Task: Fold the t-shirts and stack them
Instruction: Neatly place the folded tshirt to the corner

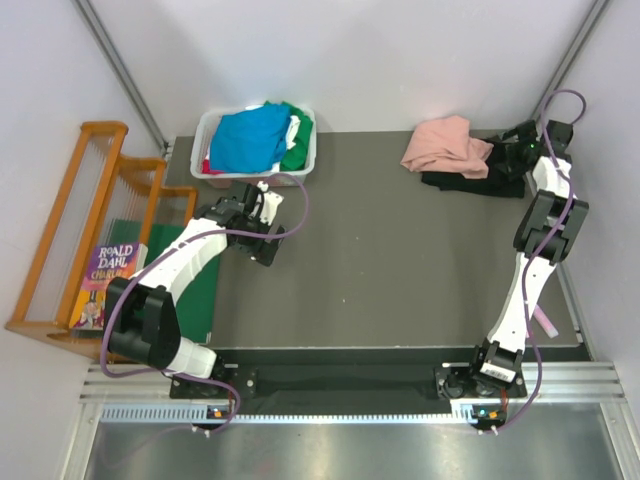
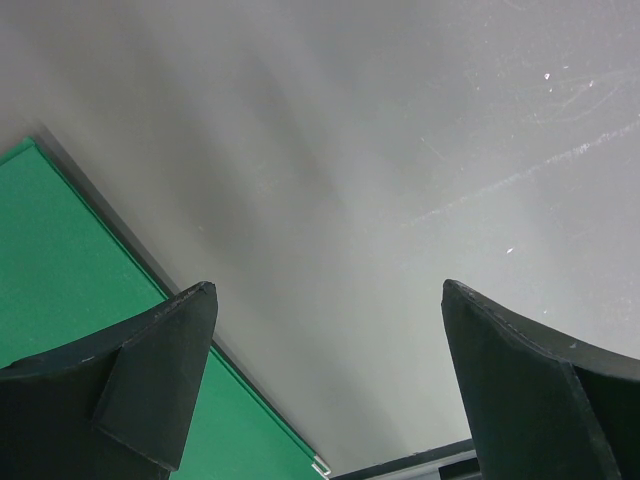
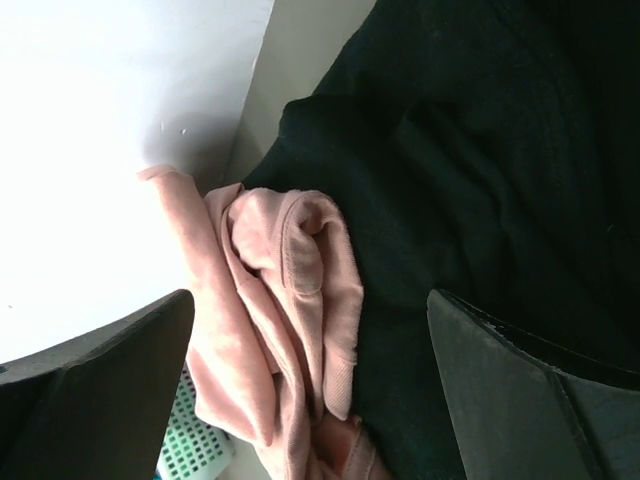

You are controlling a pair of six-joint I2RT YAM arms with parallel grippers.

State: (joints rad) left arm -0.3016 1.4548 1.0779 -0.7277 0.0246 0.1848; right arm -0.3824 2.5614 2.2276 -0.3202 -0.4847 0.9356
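White walls (image 1: 400, 60), dk grey tabletop (image 1: 380, 270), wooden rack (image 1: 75, 225) at left w/ book (image 1: 103, 285), even light

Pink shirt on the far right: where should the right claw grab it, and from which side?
Probably the raised bunched fold at the top of the pink shirt, coming straight down. It lies crumpled, partly over the black shirt, so a low side approach risks catching both. The right claw is open nearby.

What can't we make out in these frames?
- Black shirt: top view, mostly under the pink shirt; right wrist view, cut off by frame edges.
- Basket: shirts beneath the blue shirt hidden, top view.
- Right jaws: touching cloth or not, dark on dark in top view.
- Book: lower title too small, top view.
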